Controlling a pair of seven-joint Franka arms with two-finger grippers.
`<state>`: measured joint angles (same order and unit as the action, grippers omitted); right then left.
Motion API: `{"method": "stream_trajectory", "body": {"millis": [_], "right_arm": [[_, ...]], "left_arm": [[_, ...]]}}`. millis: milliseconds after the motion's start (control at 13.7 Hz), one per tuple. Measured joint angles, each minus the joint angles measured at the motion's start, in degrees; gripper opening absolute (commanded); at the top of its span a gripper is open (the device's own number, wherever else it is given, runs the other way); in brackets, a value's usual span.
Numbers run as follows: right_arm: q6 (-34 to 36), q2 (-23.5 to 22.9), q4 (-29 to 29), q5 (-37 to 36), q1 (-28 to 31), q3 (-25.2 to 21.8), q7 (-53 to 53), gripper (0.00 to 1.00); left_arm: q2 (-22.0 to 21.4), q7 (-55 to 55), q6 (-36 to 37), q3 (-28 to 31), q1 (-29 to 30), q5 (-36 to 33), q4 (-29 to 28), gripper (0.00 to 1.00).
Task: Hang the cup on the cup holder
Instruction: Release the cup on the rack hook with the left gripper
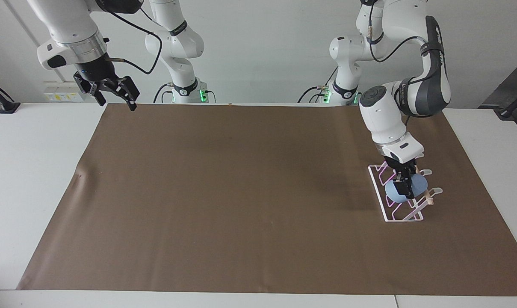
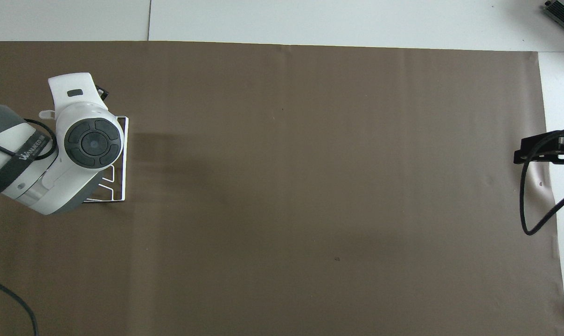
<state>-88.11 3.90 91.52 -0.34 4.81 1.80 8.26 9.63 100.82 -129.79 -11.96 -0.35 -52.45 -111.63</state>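
The light-blue cup point(image 1: 418, 184) lies tilted on its side among the slanted prongs of the white wire cup holder point(image 1: 377, 193), which stands at the left arm's end of the table. My left gripper point(image 1: 402, 187) comes down from above and is shut on the cup. In the overhead view the left wrist covers the cup and most of the cup holder point(image 2: 124, 158). My right gripper point(image 1: 117, 102) hangs open and empty, raised over the table corner at the right arm's end; part of that right gripper point(image 2: 524, 151) also shows at the overhead view's edge.
A brown mat point(image 1: 241, 192) covers most of the white table point(image 1: 31, 179). A black cable point(image 2: 526, 210) droops from the right wrist above the mat's edge. A light wooden rod point(image 1: 428, 199) runs along the holder's top.
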Motion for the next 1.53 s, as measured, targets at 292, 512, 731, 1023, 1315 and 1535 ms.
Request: {"method": "stream_trajectory", "body": {"millis": [292,512,731,1023,1315,1535], "right_arm": [[-0.90,0.19,1.34,-0.95,0.00,0.06,-1.92,1.00],[-0.90,0.13,1.73,-0.95,0.07,-0.04,-1.91,1.00],[-0.90,0.13,1.84,-0.94,0.08,-0.07,-1.82,1.00],[-0.91,0.13,1.85,-0.94,0.10,-0.08,-1.82,1.00],[-0.92,0.13,1.86,-0.94,0.52,-0.17,-1.84,1.00],[-2.07,0.08,1.90,-0.94,1.53,-0.60,-3.04,1.00]], "left_arm": [[0.00,0.00,0.00,0.00,-0.08,-0.04,-0.03,0.53],[0.00,0.00,0.00,0.00,-0.08,-0.05,-0.03,0.54],[0.00,0.01,0.00,0.00,-0.08,-0.06,-0.03,0.62],[0.00,0.01,0.00,0.00,-0.09,-0.07,-0.03,0.67],[0.00,0.00,0.00,-0.02,-0.10,-0.08,-0.02,0.83],[-0.01,0.00,0.00,-0.03,-0.11,-0.08,-0.02,0.84]]}}
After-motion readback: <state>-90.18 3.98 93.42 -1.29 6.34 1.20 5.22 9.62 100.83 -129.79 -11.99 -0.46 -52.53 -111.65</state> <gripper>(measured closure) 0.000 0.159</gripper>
